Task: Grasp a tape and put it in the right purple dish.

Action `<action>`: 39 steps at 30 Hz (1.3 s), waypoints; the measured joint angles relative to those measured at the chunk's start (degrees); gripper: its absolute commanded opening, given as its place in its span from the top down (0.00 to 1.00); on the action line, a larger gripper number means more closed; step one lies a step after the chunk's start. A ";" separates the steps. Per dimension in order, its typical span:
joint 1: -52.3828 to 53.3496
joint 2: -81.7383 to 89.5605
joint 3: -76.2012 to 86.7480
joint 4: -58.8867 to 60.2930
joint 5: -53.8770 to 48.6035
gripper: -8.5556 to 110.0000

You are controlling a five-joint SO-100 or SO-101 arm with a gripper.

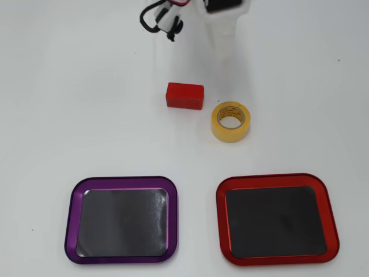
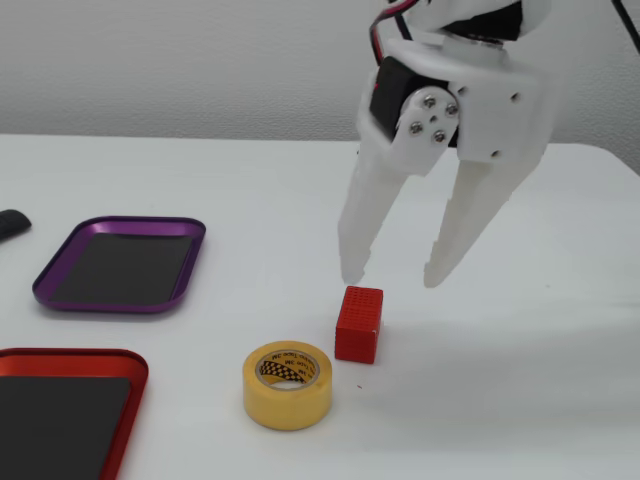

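Observation:
The yellow tape (image 1: 230,137) lies flat on the white table, also in the fixed view (image 2: 287,400), untouched. My white gripper (image 2: 395,277) hangs open and empty above the table, just behind the red block (image 2: 359,324), with the tape in front and to the left. In the overhead view the arm (image 1: 222,23) enters from the top edge, above the tape. The purple dish with its black mat sits at the lower left of the overhead view (image 1: 71,219) and at the left of the fixed view (image 2: 120,300). It is empty.
The red block (image 1: 185,96) lies close to the tape's upper left in the overhead view. A same-shaped red tray (image 1: 220,219) sits at the lower right there, and at the lower left of the fixed view (image 2: 60,356). A dark object (image 2: 10,224) shows at the fixed view's left edge.

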 measured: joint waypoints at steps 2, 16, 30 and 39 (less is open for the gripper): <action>-1.23 -3.25 -2.02 -0.09 1.76 0.79; -2.64 -13.10 -4.83 -6.33 2.99 0.79; -2.46 -21.53 -5.01 -13.80 3.08 0.79; -2.46 -23.29 -5.01 -15.73 2.99 0.81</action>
